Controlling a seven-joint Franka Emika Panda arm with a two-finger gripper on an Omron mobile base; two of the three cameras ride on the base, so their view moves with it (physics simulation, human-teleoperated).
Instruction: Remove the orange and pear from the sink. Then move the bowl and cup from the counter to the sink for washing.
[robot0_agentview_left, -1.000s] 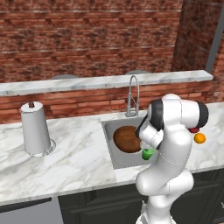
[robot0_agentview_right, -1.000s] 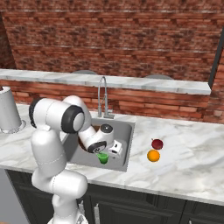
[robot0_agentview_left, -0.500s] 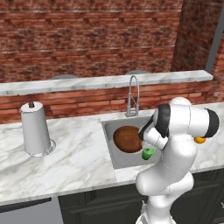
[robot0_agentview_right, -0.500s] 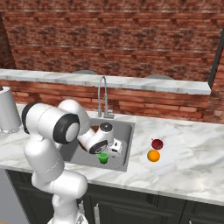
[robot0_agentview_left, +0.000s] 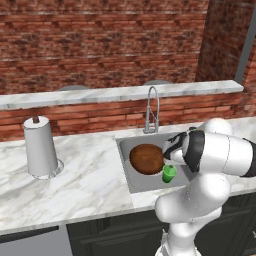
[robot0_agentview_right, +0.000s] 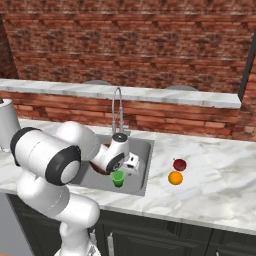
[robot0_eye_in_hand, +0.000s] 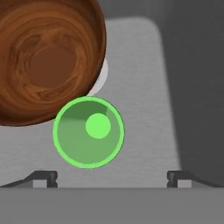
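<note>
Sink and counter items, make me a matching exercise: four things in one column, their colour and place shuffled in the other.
Things:
1. cup
2. bowl
3. orange
4. pear

Descriptions:
A. dark red, on the counter
B. brown wood, in the sink
C. bright green, in the sink
D. bright orange, on the counter

Pairs: 1-C, 2-B, 3-D, 4-A

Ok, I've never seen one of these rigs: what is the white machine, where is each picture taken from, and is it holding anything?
It is a white robot arm in a rendered kitchen. Two cameras sit behind it, left and right; the third looks down from its hand. The wooden bowl and green cup stand in the sink. The orange and dark red pear lie on the counter. The fingers are spread wide above the cup and hold nothing.
</note>
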